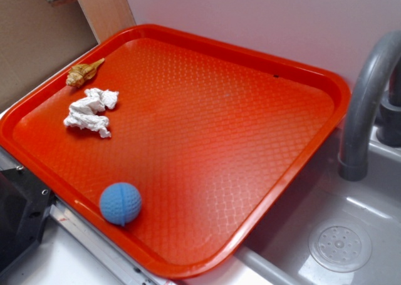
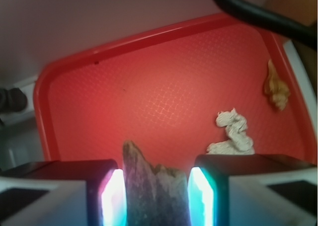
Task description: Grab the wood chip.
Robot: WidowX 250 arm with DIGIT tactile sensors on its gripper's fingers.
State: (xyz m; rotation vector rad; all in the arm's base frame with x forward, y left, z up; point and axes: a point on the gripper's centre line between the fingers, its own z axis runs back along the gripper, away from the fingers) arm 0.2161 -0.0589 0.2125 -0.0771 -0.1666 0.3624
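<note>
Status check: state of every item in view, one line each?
End effector: shut on the wood chip, raised above the tray.
Wood chip: clamped between the fingers, ragged end sticking out.
Tray: flat beside the sink.
Seashell: lying on its side near the tray's corner.
Paper wad: crumpled, resting on the tray.
Blue ball: resting near the tray's front rim.

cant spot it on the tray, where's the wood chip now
In the wrist view the wood chip sits between the claw's two pads, held up above the red tray.
</note>
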